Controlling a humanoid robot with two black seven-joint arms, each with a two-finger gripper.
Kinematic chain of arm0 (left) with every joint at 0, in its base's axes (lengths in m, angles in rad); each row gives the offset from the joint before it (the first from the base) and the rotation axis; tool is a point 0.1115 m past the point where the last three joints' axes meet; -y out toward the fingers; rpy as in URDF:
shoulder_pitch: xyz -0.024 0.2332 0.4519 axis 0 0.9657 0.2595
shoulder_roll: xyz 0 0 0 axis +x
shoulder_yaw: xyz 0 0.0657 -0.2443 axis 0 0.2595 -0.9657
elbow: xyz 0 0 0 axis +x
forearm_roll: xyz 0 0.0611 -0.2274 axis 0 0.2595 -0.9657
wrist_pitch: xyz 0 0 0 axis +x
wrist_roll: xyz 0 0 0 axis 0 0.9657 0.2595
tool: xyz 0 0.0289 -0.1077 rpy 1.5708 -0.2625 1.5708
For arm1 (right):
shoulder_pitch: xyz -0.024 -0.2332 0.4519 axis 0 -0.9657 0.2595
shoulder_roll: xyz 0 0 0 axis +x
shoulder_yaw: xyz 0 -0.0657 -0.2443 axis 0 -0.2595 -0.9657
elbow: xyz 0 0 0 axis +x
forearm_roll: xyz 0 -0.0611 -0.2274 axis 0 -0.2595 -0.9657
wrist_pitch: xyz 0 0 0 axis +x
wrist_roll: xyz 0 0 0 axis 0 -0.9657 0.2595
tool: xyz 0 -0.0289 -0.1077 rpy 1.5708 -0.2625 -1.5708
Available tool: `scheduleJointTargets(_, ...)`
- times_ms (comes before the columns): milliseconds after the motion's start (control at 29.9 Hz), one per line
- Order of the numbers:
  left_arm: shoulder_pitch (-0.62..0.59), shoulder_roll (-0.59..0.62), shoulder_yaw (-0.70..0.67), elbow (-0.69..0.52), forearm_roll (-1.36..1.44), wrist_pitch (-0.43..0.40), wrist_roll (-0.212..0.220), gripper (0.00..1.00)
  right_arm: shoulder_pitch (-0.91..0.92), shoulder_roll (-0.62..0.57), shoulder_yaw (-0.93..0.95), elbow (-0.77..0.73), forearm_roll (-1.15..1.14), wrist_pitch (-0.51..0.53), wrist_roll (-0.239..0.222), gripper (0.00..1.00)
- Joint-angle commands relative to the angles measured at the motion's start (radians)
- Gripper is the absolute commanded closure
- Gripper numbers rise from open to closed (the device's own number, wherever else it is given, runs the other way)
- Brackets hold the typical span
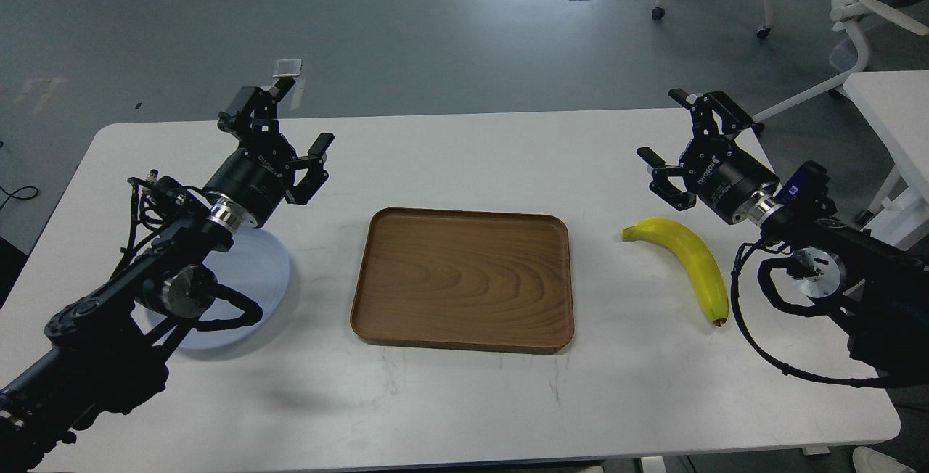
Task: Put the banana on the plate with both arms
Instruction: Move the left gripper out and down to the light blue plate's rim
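Note:
The yellow banana [688, 260] lies on the white table at the right, its dark tip toward me. The pale blue-grey plate [250, 281] lies at the left, partly hidden under my left arm. My left gripper [279, 121] is open and empty, held above the table just beyond the plate. My right gripper [666, 128] is open and empty, held above the table a little beyond and above the banana, apart from it.
A brown wooden tray [463, 279] lies in the middle of the table [464, 400], between plate and banana. A second white table [896, 107] and white office chairs [864, 1] stand at the far right, off the table.

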Motion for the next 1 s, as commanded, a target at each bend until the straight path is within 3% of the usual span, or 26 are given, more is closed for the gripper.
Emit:
scheduleJointTargets(0, -0.055, 0.096, 0.036, -0.041, 0.174, -0.081, -0.008, 0.00, -0.001, -0.005, -0.004, 0.000, -0.001, 0.000, 0.000, 0.00)
scheduleJointTargets(167, -0.118, 0.246, 0.046, -0.178, 0.478, -0.093, -0.045, 0.00, -0.002, -0.001, -0.004, 0.001, -0.001, 0.000, 0.000, 0.00)
scheduleJointTargets(368, -0.183, 0.433, 0.183, -0.307, 0.907, -0.105, -0.071, 0.00, -0.002, 0.003, -0.008, 0.001, -0.003, 0.000, 0.000, 0.00)
scheduleJointTargets(568, -0.194, 0.549, 0.327, -0.287, 1.267, -0.084, -0.078, 0.00, -0.002, 0.004, -0.010, 0.000, -0.003, 0.000, 0.000, 0.00)
scheduleJointTargets(969, -0.179, 0.599, 0.441, -0.086, 1.295, -0.068, -0.078, 0.00, -0.002, 0.007, -0.010, 0.006, -0.005, 0.000, 0.000, 0.00)
